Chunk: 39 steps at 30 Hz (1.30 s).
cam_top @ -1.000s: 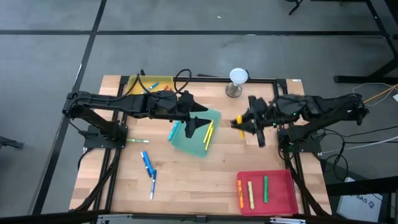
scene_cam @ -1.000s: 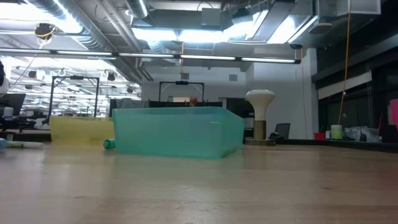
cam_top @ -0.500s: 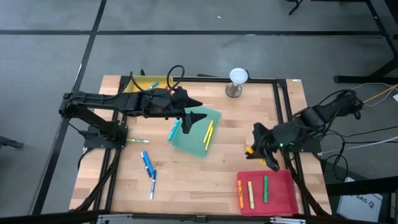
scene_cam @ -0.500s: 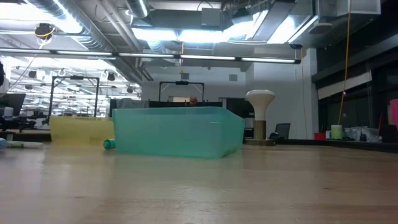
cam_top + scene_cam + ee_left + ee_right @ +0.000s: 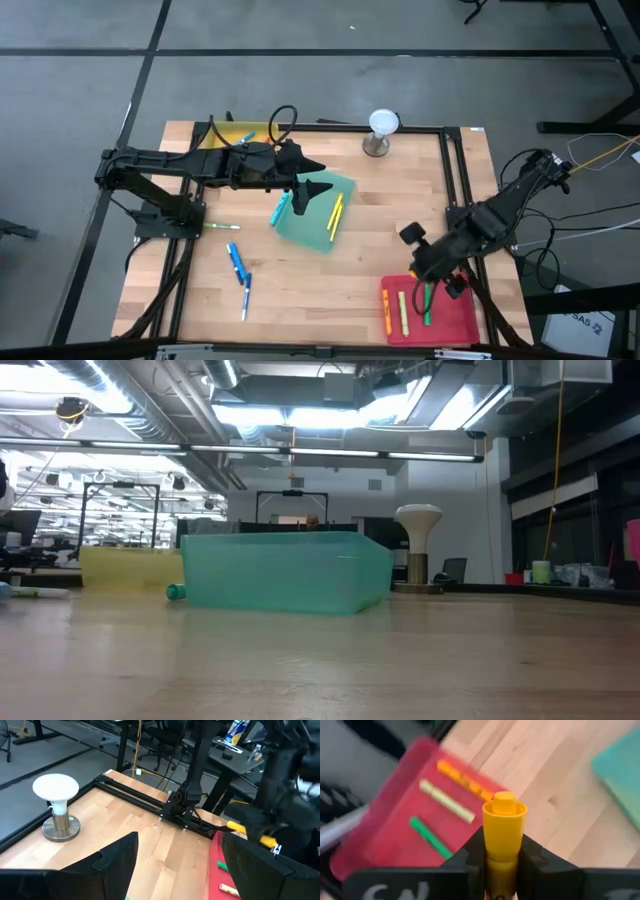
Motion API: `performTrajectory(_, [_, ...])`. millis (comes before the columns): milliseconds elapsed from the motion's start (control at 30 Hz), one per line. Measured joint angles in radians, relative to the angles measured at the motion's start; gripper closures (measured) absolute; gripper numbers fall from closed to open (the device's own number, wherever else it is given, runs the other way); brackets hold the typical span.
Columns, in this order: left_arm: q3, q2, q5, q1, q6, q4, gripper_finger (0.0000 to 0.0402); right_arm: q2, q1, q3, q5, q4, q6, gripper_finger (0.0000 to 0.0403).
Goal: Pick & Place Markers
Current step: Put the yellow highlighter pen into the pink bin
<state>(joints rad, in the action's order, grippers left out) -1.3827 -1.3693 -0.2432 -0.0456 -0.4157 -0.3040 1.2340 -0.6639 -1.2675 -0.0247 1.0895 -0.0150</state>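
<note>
A: As the right gripper point(image 5: 502, 865) hangs over the red tray point(image 5: 465, 320) at the table's point(image 5: 300, 290) front right corner, what is it carrying?

B: A yellow marker point(image 5: 503, 827), clamped between its fingers and pointing at the tray. It has not been let go.

A: How much of the sorting looks done?

B: A fair part. The red tray holds three markers: orange point(image 5: 387, 311), pale yellow point(image 5: 404, 312) and green point(image 5: 427, 302). The green tray point(image 5: 345, 188) at mid-table holds two yellow ones point(image 5: 335, 215), and a teal one point(image 5: 281, 209) lies on the table beside its left rim. The yellow tray point(image 5: 262, 132), at the back left corner, has a blue marker point(image 5: 246, 138) in it.

A: And what is left?

B: Three more lie loose on the left side of the table: a blue one point(image 5: 236, 262), a pale blue-tipped one point(image 5: 246, 300) nearer the front edge, and a green one point(image 5: 222, 226) by the left arm's base. By my reckoning, those plus the held yellow and the teal one remain.

A: The left arm?

B: The left gripper point(image 5: 318, 190) waits over the green tray, fingers spread wide, holding nothing.
</note>
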Motion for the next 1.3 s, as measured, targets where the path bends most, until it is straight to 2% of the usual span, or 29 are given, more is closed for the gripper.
performTrajectory(133, [0.000,0.000,-0.002,0.000,-0.018,0.000,0.0123,0.057,-0.034,0.000,0.000,0.051,0.088,0.0343])
performTrajectory(433, [0.000,0.000,0.000,0.000,-0.017,0.000,0.0123,0.158,-0.106,0.000,0.004,0.043,0.215,0.0343])
performTrajectory(767, [0.000,0.000,0.003,0.000,0.034,0.001,0.0123,0.243,-0.213,0.000,0.028,-0.080,0.314,0.0343])
performTrajectory(967, [0.000,0.000,0.080,0.000,0.037,0.001,0.0123,0.321,-0.270,0.000,0.026,-0.132,0.296,0.0343])
performTrajectory(1300, [0.000,0.000,0.165,-0.013,0.063,0.065,0.0123,0.410,-0.323,0.000,0.029,-0.120,0.608,0.0343])
